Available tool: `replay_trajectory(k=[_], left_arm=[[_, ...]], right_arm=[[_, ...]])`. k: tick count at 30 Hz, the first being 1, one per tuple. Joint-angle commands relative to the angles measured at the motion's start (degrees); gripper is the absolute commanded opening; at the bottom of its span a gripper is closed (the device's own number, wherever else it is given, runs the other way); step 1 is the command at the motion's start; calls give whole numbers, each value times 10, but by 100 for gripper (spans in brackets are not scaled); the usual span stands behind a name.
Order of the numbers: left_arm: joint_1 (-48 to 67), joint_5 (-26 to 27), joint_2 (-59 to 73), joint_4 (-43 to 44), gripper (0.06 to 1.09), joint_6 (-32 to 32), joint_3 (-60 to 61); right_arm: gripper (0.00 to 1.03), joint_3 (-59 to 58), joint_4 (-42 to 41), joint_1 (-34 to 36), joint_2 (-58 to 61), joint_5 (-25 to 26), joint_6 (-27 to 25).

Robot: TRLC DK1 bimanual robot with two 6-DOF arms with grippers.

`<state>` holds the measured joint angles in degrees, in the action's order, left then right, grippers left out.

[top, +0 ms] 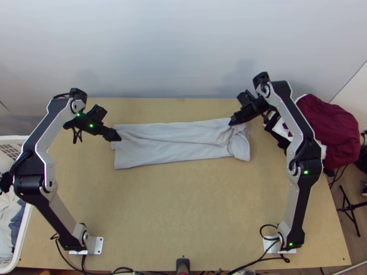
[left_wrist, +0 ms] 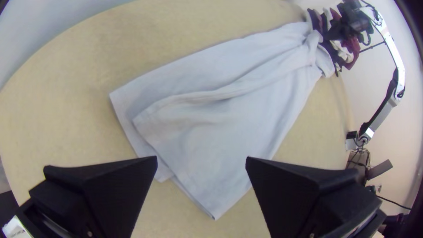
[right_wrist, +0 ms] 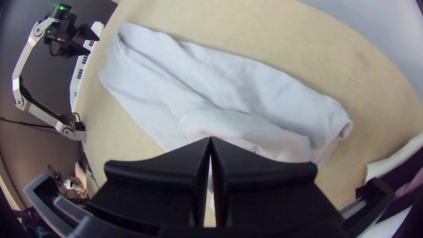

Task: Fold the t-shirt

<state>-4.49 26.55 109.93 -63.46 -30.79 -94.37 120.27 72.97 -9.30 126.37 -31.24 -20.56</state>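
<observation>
The light grey t-shirt [top: 169, 142] lies as a long strip across the table, with layers folded lengthwise and its right end bunched. In the top view, my left gripper [top: 118, 136] is over the strip's left end, and my right gripper [top: 232, 122] is at its far edge near the bunched end. The left wrist view shows the left gripper [left_wrist: 202, 161] open, with the layered end of the shirt [left_wrist: 211, 128] beyond its fingers. The right gripper [right_wrist: 210, 140] is shut, its tips together in front of the rumpled shirt [right_wrist: 246, 128]; no cloth is visible between them.
Dark red, black and white clothes [top: 328, 130] are heaped at the table's right edge. A white basket [top: 25, 229] with clothes stands at the left. Bare tabletop [top: 183, 201] stretches between the shirt and the near edge.
</observation>
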Motion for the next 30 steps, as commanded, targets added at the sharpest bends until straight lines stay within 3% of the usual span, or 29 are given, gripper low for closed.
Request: replay_trajectory(k=[1,8,18,30], left_arm=[[-3,1,-6,15,103,20,22],[-10,-2,4,39,103,42,30],[-46,-72,9,48,103,60,29],[-46,-59,28,49,101,87,35]], right_arm=[[3,-64,-33,6,26,-31,-2],[3,-87,-76,8,45,-32,0],[3,-82,-95,-1,59,-29,0],[3,-82,-99,0,71,-29,0]])
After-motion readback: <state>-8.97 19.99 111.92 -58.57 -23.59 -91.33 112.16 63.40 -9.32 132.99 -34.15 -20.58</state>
